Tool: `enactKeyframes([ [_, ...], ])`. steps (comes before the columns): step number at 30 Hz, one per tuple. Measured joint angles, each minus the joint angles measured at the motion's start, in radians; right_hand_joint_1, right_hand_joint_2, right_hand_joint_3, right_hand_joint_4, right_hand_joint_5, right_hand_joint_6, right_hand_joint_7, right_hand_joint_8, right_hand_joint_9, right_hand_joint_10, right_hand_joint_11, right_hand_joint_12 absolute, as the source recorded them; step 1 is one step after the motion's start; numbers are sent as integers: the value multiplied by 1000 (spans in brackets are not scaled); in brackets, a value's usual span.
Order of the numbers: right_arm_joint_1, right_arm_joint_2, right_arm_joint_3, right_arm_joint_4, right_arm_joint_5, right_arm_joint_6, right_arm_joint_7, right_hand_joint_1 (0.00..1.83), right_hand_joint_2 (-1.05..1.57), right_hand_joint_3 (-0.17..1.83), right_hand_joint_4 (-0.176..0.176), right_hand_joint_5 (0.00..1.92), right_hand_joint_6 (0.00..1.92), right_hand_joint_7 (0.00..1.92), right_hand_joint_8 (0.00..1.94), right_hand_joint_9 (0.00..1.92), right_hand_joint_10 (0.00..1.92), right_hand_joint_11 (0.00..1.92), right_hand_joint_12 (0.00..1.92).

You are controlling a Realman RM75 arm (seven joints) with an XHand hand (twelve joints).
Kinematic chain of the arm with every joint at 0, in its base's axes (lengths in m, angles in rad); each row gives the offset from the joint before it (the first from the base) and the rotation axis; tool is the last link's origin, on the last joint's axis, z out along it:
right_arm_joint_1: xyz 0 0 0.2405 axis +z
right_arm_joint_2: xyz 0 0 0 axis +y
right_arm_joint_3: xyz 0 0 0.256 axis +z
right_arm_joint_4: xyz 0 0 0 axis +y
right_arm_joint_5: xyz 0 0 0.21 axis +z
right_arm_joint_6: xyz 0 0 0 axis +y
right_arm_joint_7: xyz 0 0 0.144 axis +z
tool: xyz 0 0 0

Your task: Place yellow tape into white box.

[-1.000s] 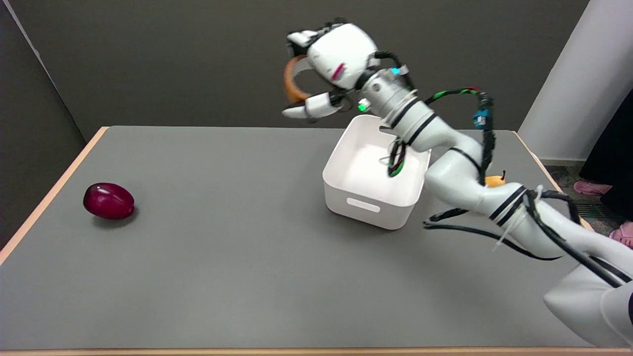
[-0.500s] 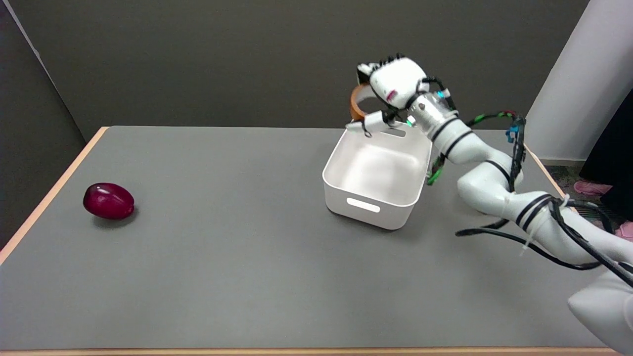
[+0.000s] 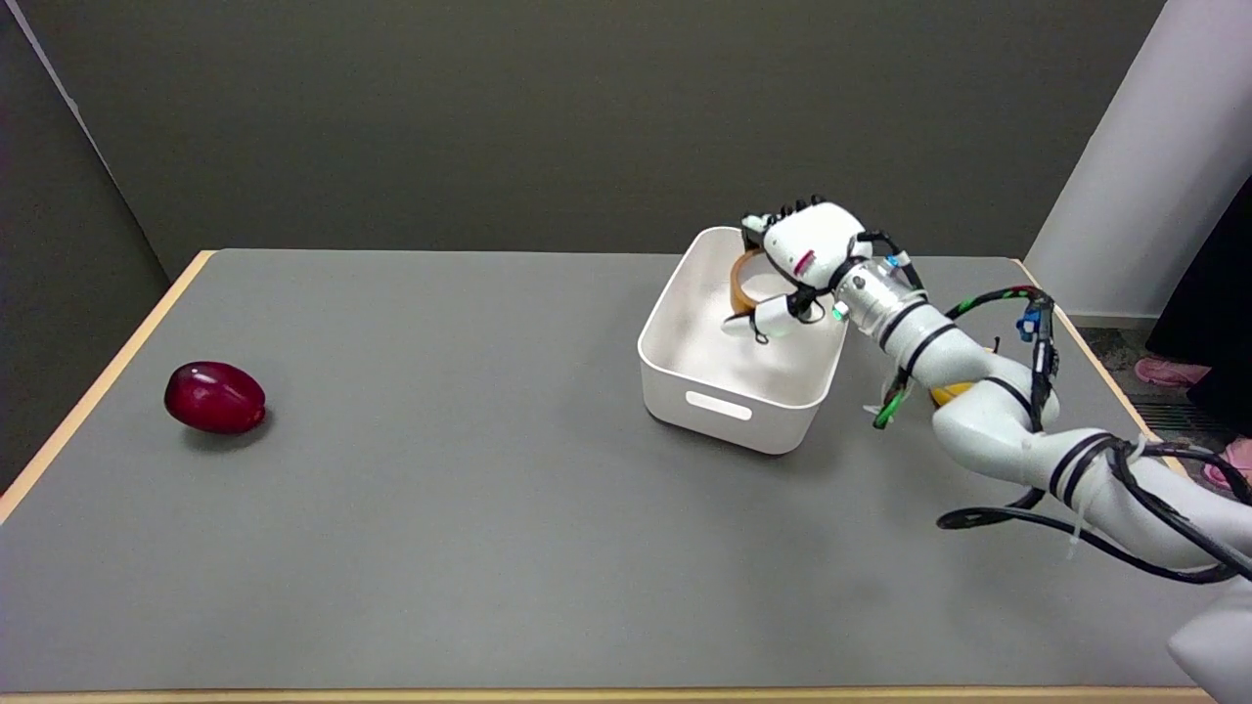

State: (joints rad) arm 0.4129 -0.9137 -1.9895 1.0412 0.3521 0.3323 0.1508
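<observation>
The yellow tape (image 3: 740,286), an orange-brown ring, hangs over the opening of the white box (image 3: 719,396), near its far right side. My right hand (image 3: 797,256) grips the tape, with the thumb below the ring and the other fingers over its top. The hand is over the box, above its rim. The tape does not touch the box floor. The white box stands right of the table's middle, a handle slot in its near wall.
A dark red plum-like fruit (image 3: 214,396) lies at the table's far left. A small yellow-orange fruit (image 3: 947,392) shows partly behind my right forearm, right of the box. A person's pink shoes (image 3: 1169,371) stand on the floor past the table's right edge.
My right hand has carried the tape from high above the box's far left side rightward and down to over the box opening. The box and the red fruit have not moved.
</observation>
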Motion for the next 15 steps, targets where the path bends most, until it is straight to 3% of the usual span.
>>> enactKeyframes([
  [1, -7, 2, -1, -2, 2, 2, 5, 749, 725, 972, 176, 465, 1142, 737, 1132, 766, 1325, 655, 1620],
  [3, -20, 5, -1, -3, 6, 7, 19, 511, 663, 998, 170, 294, 666, 520, 689, 578, 1035, 533, 1569],
  [5, -32, 9, -1, -3, 11, 13, 36, 480, 667, 961, 161, 263, 576, 466, 571, 505, 998, 488, 1531],
  [8, -48, 15, 3, 0, 21, 27, 70, 331, 598, 989, 144, 142, 427, 259, 355, 345, 748, 357, 1432],
  [15, -75, 34, 18, 7, 48, 84, 179, 191, 520, 986, 136, 83, 310, 107, 199, 193, 605, 263, 1303],
])
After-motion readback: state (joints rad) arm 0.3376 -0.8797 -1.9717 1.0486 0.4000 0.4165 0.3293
